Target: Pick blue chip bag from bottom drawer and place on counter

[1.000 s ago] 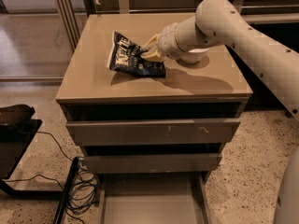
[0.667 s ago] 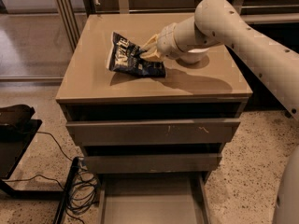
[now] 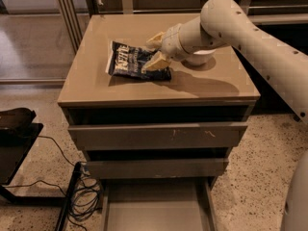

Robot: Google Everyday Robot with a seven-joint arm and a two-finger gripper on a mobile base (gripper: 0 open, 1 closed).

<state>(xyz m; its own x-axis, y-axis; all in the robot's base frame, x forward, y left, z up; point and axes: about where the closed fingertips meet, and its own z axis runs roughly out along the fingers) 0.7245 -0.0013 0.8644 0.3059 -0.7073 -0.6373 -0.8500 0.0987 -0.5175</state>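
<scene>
The blue chip bag (image 3: 131, 61) lies flat on the counter (image 3: 211, 83), left of centre, white lettering up. My gripper (image 3: 155, 51) is at the bag's right end, low over the counter. Its pale fingers (image 3: 156, 61) are spread apart, one over the bag's right part and one behind its far edge, not clamped on it. The bottom drawer (image 3: 154, 208) is pulled out at the cabinet's foot and its grey floor shows nothing on it. The two upper drawers (image 3: 159, 134) are pushed in.
A white bowl (image 3: 201, 57) stands on the counter behind my wrist. My arm reaches in from the right. A black stand (image 3: 17, 129) and loose cables (image 3: 86, 196) are on the floor to the left. Metal rails stand behind the cabinet.
The bag was tilted up in my shut fingers; now it lies flat on the counter and the fingers have spread apart off it.
</scene>
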